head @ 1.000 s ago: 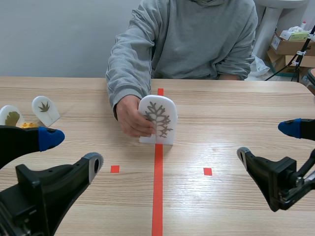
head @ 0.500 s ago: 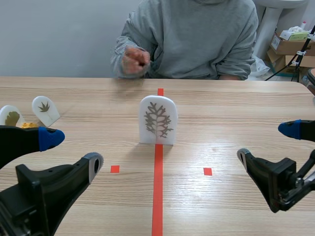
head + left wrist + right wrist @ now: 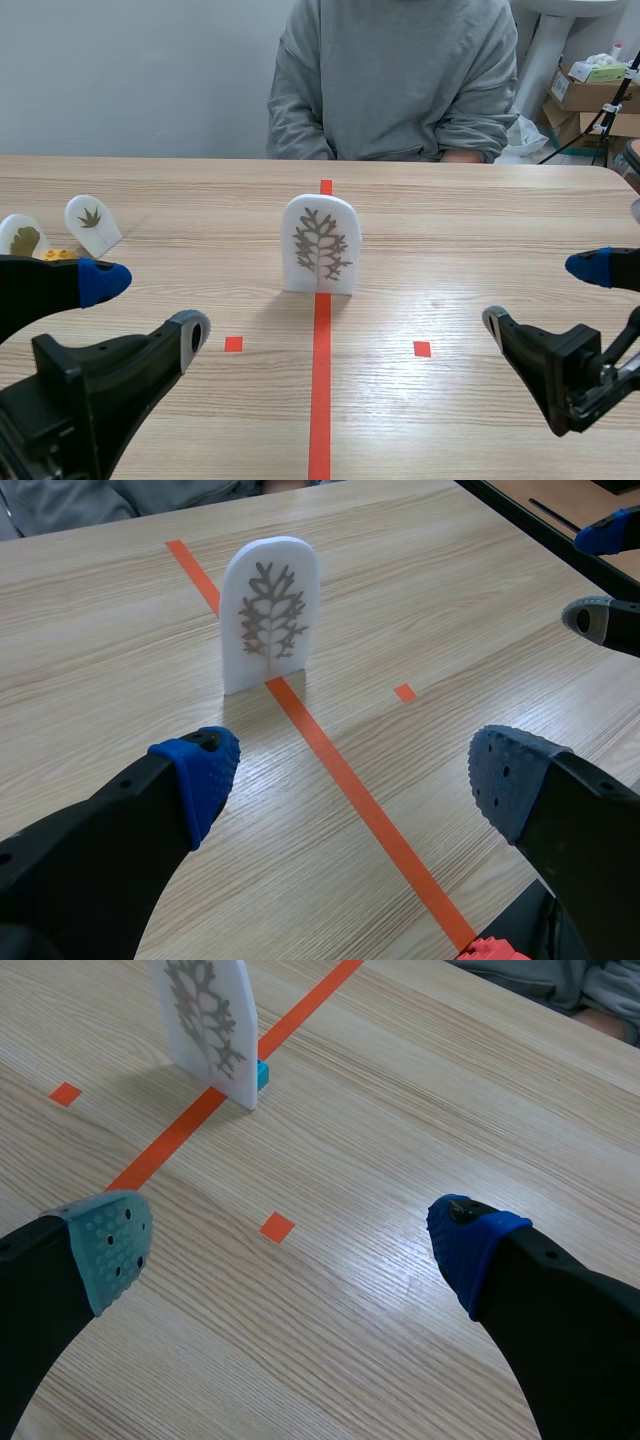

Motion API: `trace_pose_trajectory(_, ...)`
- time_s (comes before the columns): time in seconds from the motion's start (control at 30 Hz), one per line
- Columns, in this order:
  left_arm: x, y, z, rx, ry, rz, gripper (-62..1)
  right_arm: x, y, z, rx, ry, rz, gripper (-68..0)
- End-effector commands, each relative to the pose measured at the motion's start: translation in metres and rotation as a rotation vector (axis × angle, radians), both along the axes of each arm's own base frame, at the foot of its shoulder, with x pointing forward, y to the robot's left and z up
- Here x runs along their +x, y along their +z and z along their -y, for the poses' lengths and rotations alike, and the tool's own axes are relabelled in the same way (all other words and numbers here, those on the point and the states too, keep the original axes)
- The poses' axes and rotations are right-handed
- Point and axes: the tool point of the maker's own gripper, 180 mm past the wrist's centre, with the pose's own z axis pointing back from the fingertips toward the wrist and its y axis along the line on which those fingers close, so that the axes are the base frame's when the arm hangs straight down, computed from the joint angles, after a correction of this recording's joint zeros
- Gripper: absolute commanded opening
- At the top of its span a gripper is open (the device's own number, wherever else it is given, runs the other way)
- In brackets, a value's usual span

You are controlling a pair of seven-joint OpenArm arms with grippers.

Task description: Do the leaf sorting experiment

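The left claw [image 3: 148,308] is held spread wide, with nothing between its fingers, low over the near left of the table [image 3: 480,215]. The right claw [image 3: 542,292] is likewise spread and empty at the near right. Each is kept on its own side of the orange line. This is judged to be a waiting stance: the middle is left free so that the card can be seen and reached by either arm.

Ahead of both claws, the leaf card [image 3: 320,245] is stood upright on the orange line at the middle of the table, its printed face turned toward the robot. It is a white arched card on which a grey branching leaf is shown. A small blue block [image 3: 262,1073] is seen at its base in the right wrist view. The card appears to be propped by it, so that it can be read and pinched by its thin edges.

At the far left, two smaller leaf cards [image 3: 92,222] are set just beside each other, with something yellow [image 3: 58,255] near them; a sorting place is presumed there. Across the table a person [image 3: 400,80] in a grey hoodie is seated, and no hand is seen near the card, so it is judged to be left for the robot.
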Motion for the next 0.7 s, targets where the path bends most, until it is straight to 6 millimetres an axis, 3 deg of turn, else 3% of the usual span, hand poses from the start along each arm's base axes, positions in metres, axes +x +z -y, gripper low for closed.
trace_pose_trajectory(0.0, 0.0009, 0.004, 0.0011, -0.017, 0.002, 0.013, -11.2, 0.0051, 0.0092, 0.0003, 0.005, -0.005, 0.032, -11.1)
trace_pose_trajectory(0.67, 0.0014, 0.0044, 0.0011, -0.017, 0.002, 0.015, -11.2, 0.0046, 0.0068, 0.0013, -0.028, 0.004, 0.033, -11.1)
